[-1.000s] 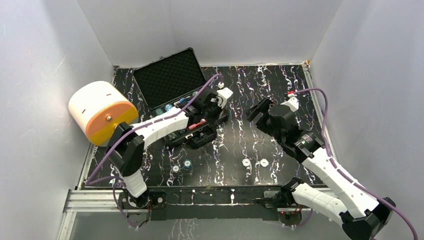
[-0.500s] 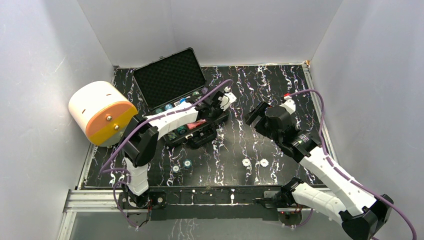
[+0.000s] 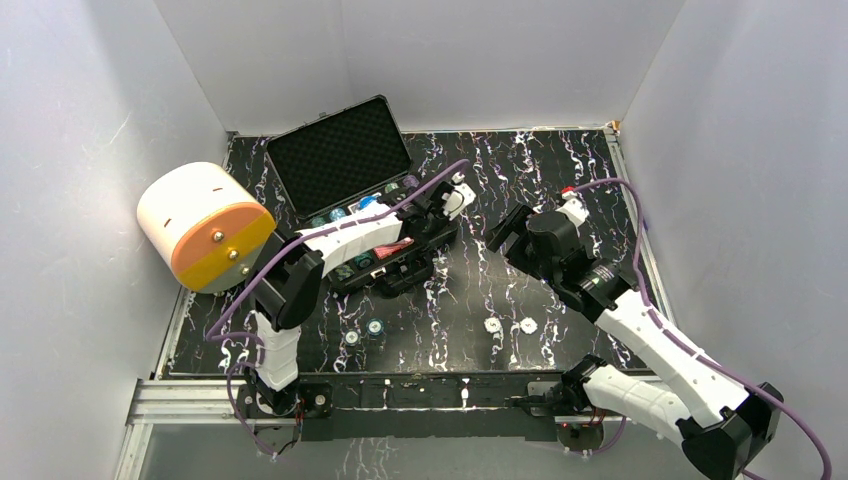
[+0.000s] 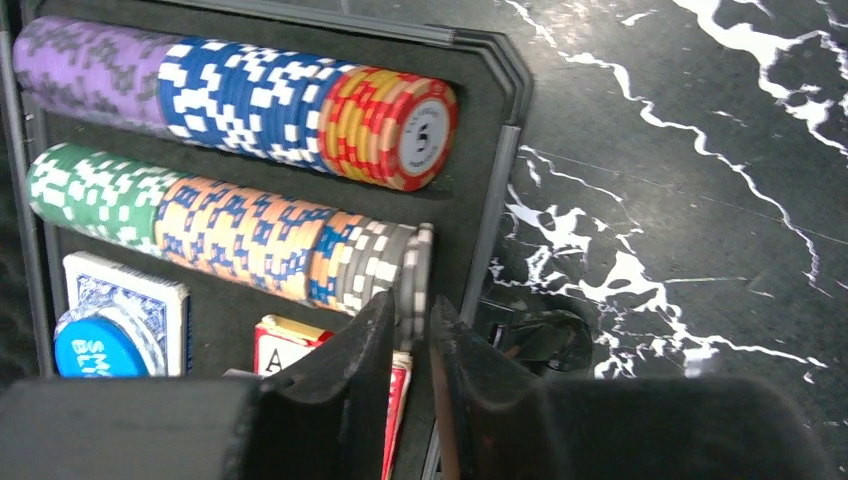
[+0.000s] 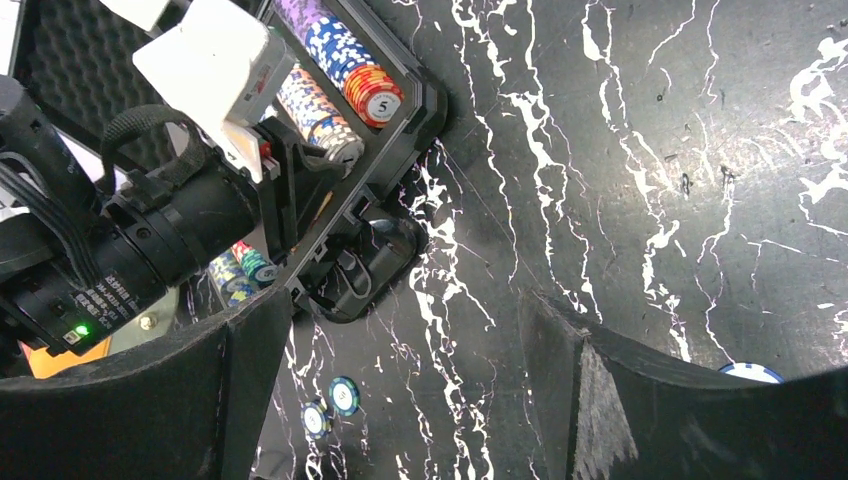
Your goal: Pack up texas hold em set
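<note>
Overhead, the black hard case [image 3: 340,160] lies open at the far left of the marbled table [image 3: 560,170], its egg-crate foam lid propped back. The left gripper [image 3: 432,213] is down over the tray's right end. The right gripper [image 3: 510,232] hangs just beside the case with its fingers spread. Four loose chips [image 3: 375,326] lie well apart from the case, near the table's front edge. A white-and-orange cylinder [image 3: 205,225] sits at the left.

From the left wrist, two rows of ridged, striped chips [image 4: 250,95] lie on edge in foam grooves, running purple, blue and red-yellow above, green, orange and grey below. The left gripper [image 4: 410,305] has its jaws almost together around a grey-white chip [image 4: 418,262] at the end of the lower row. Whether they pinch it or have slackened, I cannot tell. A blue-backed card deck [image 4: 125,290] and a glossy blue button [image 4: 95,345] fill the lower pocket.

From the right wrist, the right gripper [image 5: 400,305] is released and empty, and the case's moulded handle [image 5: 385,245] shows beyond it.

I judge the step to be seating one chip in its row. Next, the left gripper must let go cleanly without tipping the stack, then fetch the flat, thin chips, which call for a low, precise pinch.
</note>
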`<state>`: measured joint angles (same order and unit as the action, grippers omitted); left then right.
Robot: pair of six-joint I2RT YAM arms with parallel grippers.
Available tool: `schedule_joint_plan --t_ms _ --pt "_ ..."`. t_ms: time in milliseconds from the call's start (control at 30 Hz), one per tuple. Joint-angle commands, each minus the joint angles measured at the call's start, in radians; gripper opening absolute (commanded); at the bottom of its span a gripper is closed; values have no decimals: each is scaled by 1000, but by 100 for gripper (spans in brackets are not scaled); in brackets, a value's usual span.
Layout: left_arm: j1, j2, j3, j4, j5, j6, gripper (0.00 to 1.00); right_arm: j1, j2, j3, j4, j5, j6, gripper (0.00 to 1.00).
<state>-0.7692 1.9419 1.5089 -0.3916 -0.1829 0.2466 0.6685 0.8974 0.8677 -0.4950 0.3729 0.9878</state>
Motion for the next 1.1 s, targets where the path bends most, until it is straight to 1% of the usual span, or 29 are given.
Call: schedule_joint_plan --t_ms 0,33,100,267,400,567,667,733,767,800,867,967,1067 --pt "25 -5 23 -26 -95 16 26 -1 14 8 42 -10 -4 91" --pt "25 -11 23 -27 -89 16 29 -1 14 8 40 -12 -6 91" --pt "25 -25 24 -27 -83 16 32 -1 16 8 40 -13 -7 90" --pt "27 -49 24 -29 -58 14 33 -1 19 10 44 -15 -7 90" --pt "37 -92 25 -33 13 -18 36 -1 23 11 36 -12 -13 90" --pt "75 -214 -23 9 133 -109 53 -1 43 -3 11 -15 -31 90" --pt "107 -327 -111 75 192 -197 68 -1 69 -17 -3 -32 -37 90" --pt "124 -408 -174 122 219 -255 78 0 103 -27 10 -74 -73 89" --pt "129 -450 -205 142 219 -282 82 0 124 -27 8 -91 -89 89" --pt "132 -488 -232 159 206 -306 90 0 152 -25 7 -124 -108 88" --pt "135 -561 -267 163 175 -346 98 1 210 -12 5 -174 -131 85" --pt "139 -676 -271 148 80 -373 98 41 301 6 34 -215 -169 81" --pt "140 -748 -218 115 1 -375 98 151 400 48 61 -187 -170 80"
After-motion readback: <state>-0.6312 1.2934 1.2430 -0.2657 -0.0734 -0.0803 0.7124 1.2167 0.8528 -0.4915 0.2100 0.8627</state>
